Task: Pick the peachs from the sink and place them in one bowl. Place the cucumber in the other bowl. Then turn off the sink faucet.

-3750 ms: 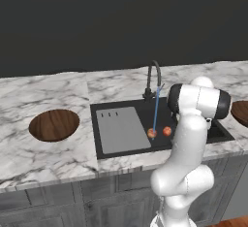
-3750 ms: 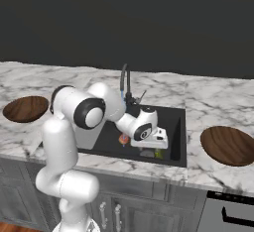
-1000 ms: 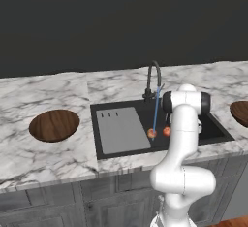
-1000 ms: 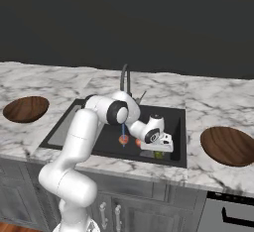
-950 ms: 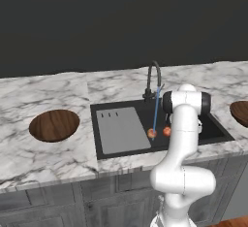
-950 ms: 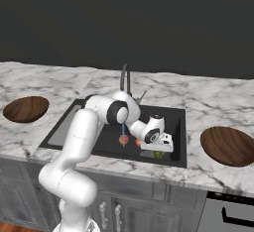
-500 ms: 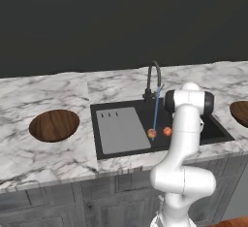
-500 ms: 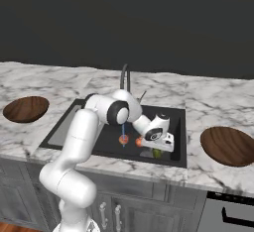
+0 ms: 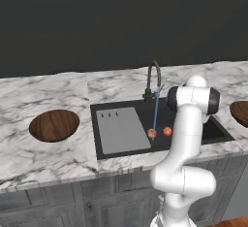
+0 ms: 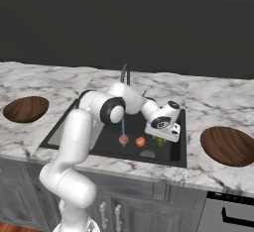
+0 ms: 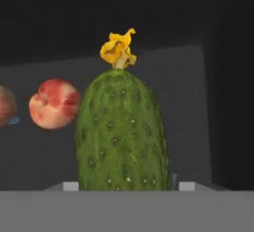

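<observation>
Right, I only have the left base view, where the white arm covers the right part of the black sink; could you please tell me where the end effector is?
Observer: The end effector is raised above the floor of the black sink, at the short dark-green cucumber.
Operator: Is the cucumber between the fingers?
Observer: Yes. In the hand view a finger tip stands close at each side of it, but I cannot tell whether they press it.
Operator: Are the peaches touching it?
Observer: No, the two round orange-red peaches lie apart from it, on the side of the water stream.
</observation>
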Tool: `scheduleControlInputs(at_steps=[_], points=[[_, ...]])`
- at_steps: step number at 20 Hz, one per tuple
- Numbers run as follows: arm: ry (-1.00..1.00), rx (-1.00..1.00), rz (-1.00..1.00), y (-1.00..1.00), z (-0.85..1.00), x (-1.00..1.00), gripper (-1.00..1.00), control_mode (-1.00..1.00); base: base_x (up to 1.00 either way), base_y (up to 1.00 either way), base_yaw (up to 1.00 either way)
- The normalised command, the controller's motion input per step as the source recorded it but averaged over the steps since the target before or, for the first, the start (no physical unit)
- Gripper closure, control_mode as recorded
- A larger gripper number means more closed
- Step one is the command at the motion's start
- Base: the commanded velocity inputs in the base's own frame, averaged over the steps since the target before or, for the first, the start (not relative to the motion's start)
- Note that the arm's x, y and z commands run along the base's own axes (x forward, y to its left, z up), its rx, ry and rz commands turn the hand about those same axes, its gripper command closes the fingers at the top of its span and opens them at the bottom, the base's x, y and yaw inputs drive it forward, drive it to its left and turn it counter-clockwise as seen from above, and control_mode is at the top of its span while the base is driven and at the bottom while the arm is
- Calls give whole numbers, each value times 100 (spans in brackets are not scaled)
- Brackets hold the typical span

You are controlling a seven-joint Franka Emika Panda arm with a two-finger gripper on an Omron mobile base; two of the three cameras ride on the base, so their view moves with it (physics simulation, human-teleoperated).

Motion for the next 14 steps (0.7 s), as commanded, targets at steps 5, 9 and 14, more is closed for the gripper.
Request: scheduleControlInputs(at_steps=[5,9,14], points=[[-17,3,0,-9,77,-4,100,-100,0,0,0],[-19,2,0,0,83,-15,100,-100,0,0,0],[-19,0,2,3,67,-28,100,-100,0,0,0]])
